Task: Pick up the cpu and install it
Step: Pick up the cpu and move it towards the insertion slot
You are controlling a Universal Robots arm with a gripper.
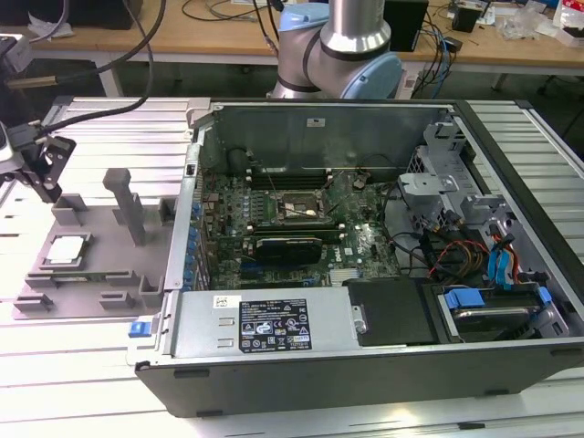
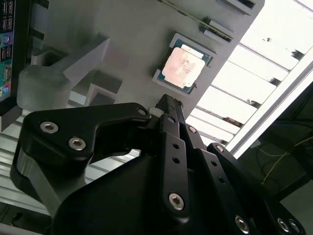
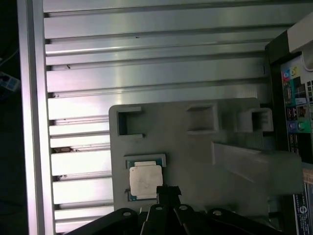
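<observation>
1. The gripper [image 1: 51, 192] hangs over the grey plastic tray [image 1: 102, 258], at the exterior view's far left. It is well apart from the open computer case [image 1: 365, 370].
2. End effector: in both wrist views the black fingers [image 2: 172, 147] run together to one narrow tip. The gripper [image 2: 167, 102] is clenched on nothing; there is no part between the pads.
3. The cpu [image 1: 68, 248] lies flat in a shallow square recess of the tray, silvery top up. In the exterior view it is on the near side of the gripper, with a gap between them.
4. In the second wrist view the cpu [image 2: 183, 66] sits just beyond the fingertip line. A dark green edge shows around its pale metal lid, and it is seated square in its recess.
5. In the first wrist view the gripper [image 3: 168, 189] tip overlaps one corner of the cpu [image 3: 145, 180] in the picture. Whether they touch cannot be told from that view; the exterior view shows them apart.
6. The tray [image 3: 195, 156] carries several raised blocks and slots. A tall upright post [image 1: 128, 208] stands between the cpu and the case.
7. The case lies on its side with the lid off, and the motherboard [image 1: 365, 239] is exposed. The square socket frame [image 1: 299, 208] is near the board's middle.
8. Tray and case both rest on a slatted aluminium table [image 1: 91, 388]. The arm [image 1: 342, 46] rises at the far side, behind the case.
</observation>
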